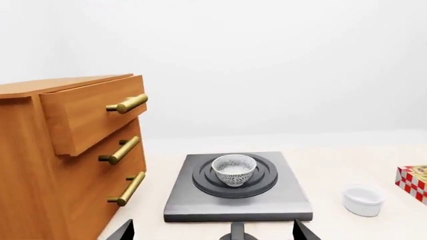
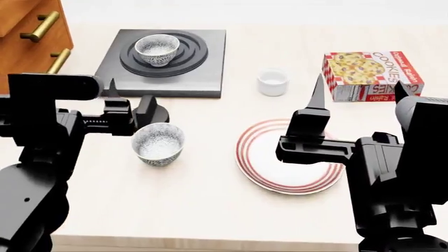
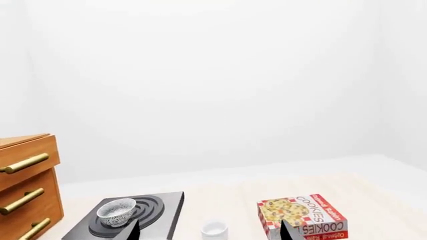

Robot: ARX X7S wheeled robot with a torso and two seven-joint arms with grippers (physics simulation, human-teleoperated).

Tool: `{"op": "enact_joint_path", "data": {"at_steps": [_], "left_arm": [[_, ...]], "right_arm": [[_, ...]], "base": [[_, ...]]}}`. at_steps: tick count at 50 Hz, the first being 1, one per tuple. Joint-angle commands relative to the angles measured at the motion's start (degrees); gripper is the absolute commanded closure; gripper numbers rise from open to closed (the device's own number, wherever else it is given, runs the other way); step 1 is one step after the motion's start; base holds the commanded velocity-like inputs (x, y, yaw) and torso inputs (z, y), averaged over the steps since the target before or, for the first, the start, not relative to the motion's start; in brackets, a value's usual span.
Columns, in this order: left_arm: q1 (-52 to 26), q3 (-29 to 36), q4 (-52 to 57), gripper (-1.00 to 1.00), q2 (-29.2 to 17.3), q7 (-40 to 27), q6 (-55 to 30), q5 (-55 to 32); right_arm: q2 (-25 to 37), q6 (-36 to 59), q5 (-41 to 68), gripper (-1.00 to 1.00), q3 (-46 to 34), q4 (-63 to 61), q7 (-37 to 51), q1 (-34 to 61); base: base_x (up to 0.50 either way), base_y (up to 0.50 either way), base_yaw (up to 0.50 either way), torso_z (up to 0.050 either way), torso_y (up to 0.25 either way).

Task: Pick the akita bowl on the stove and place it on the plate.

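Note:
The akita bowl (image 2: pixel 157 50), speckled white-grey, sits upright in the burner rings of the dark stove (image 2: pixel 206 73). The left wrist view shows this bowl (image 1: pixel 233 169) centred on the stove (image 1: pixel 237 202), straight ahead of my open left gripper (image 1: pixel 213 232), which holds nothing. In the head view the left gripper (image 2: pixel 130 95) hovers just before the stove's front edge. An identical bowl (image 2: pixel 158 143) stands on the table below it. The red-ringed plate (image 2: pixel 269 157) lies at the centre right, partly hidden by my right arm. My right gripper (image 2: pixel 359 92) is open and empty above the plate's far side.
A wooden drawer cabinet (image 1: pixel 67 150) with brass handles stands close beside the stove. A small white cup (image 2: pixel 272 82) and a cookie box (image 2: pixel 371 73) sit between the stove and the table's right side. The right wrist view shows the cup (image 3: pixel 214 230) and the box (image 3: pixel 303 215).

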Motion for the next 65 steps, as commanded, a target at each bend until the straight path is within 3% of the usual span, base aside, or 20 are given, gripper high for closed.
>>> {"op": "enact_joint_path", "data": {"at_steps": [1,43,65], "left_arm": [[-1.0,0.4,-0.8,-1.00,0.0,-0.2,-0.5,-0.6],[-0.6,1.5,0.1,-1.00,-1.1,-1.4,-0.6,-2.3],[-0.8,2.1,0.2,-1.00,-1.6,-1.9,-0.6,-2.9]], "right_arm": [[0.2,-0.1,0.4,-1.00,0.0,0.1,0.3,0.0],[0.7,0.0,2.3,-1.00,0.1,-0.1,1.9,0.2],[1.4,-1.5,2.6,-1.00,-0.5,0.4,1.9,-0.4]], "base": [[0.00,-0.21,0.00,0.000,0.000],[-0.01,-0.28,0.00,0.000,0.000],[0.04,0.00,0.00,0.000,0.000]]}}
